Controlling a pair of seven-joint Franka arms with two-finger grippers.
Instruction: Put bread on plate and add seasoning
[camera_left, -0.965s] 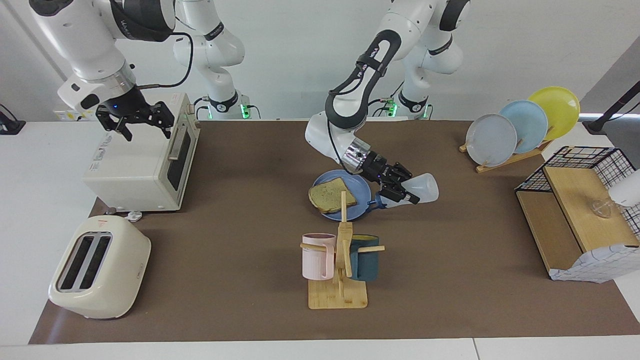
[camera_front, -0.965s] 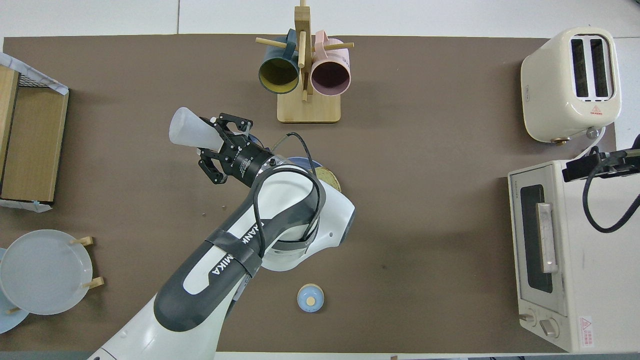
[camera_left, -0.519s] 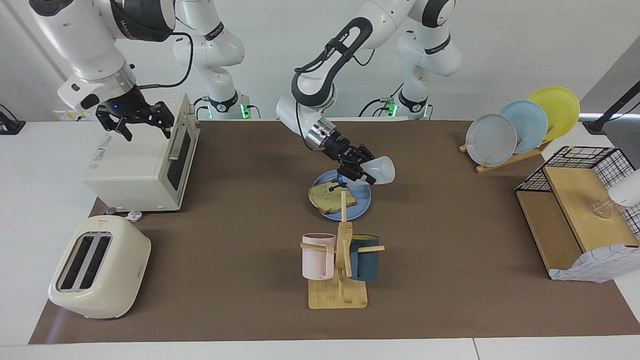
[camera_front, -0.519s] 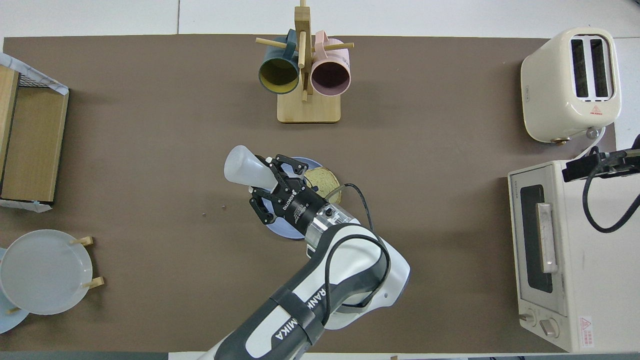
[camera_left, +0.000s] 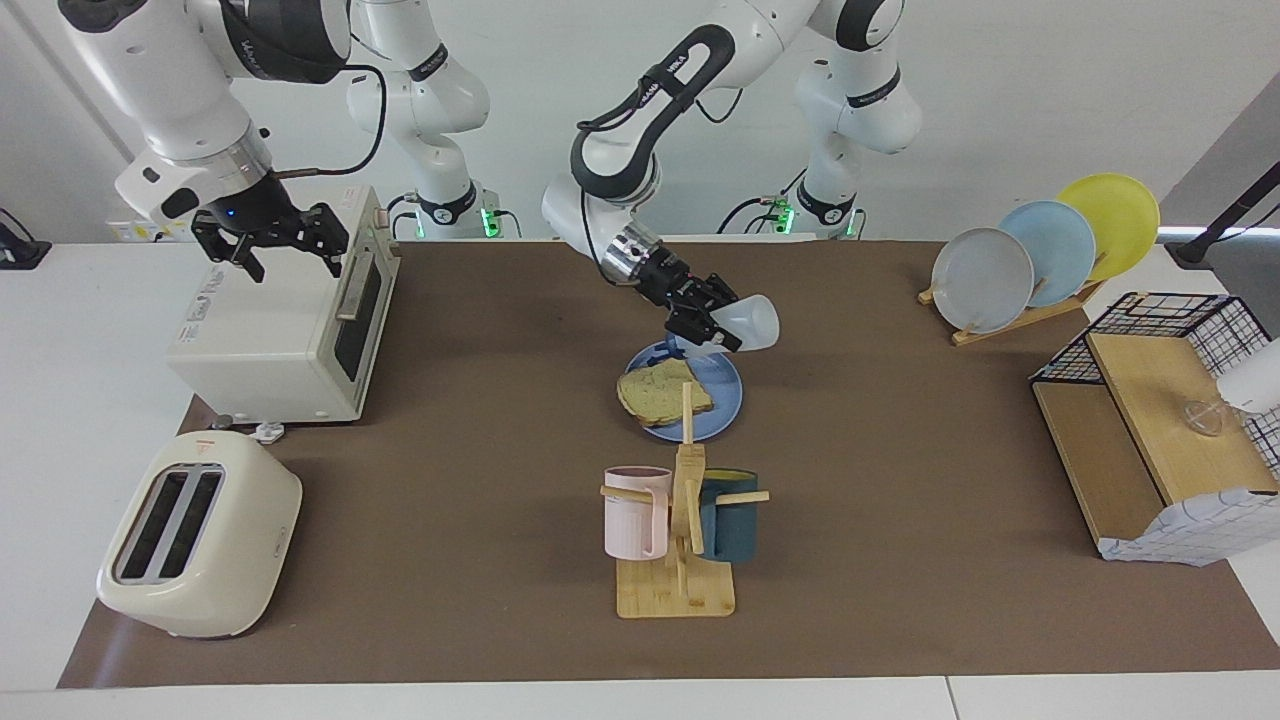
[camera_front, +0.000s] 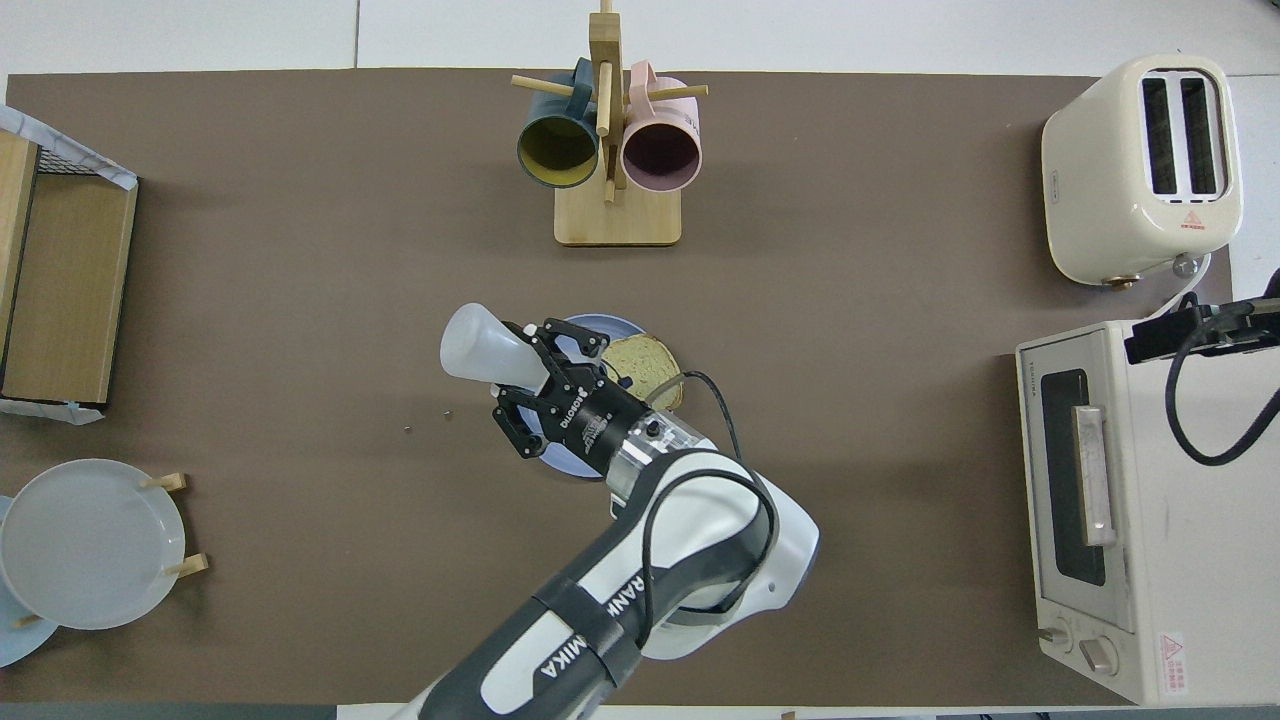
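A tan slice of bread (camera_left: 664, 393) (camera_front: 645, 362) lies on the round medium-blue plate (camera_left: 722, 400) (camera_front: 590, 327) in the middle of the table. My left gripper (camera_left: 712, 325) (camera_front: 535, 375) hangs over the plate's edge, shut on the seasoning (camera_left: 748, 322) (camera_front: 480, 346). This translucent white bottle is tipped over, its dark blue cap (camera_left: 672, 350) pointing down at the plate close to the bread. My right gripper (camera_left: 290, 255) waits open above the toaster oven with nothing in it.
A wooden mug rack (camera_left: 680, 520) with a pink and a dark blue mug stands farther from the robots than the plate. The toaster oven (camera_left: 280, 320) and a cream toaster (camera_left: 200, 535) sit at the right arm's end. A plate rack (camera_left: 1040, 260) and a wooden shelf (camera_left: 1150, 420) sit at the left arm's end.
My left gripper has carried the bottle from beside the plate, at the left arm's end, to over the plate. The right arm has not moved.
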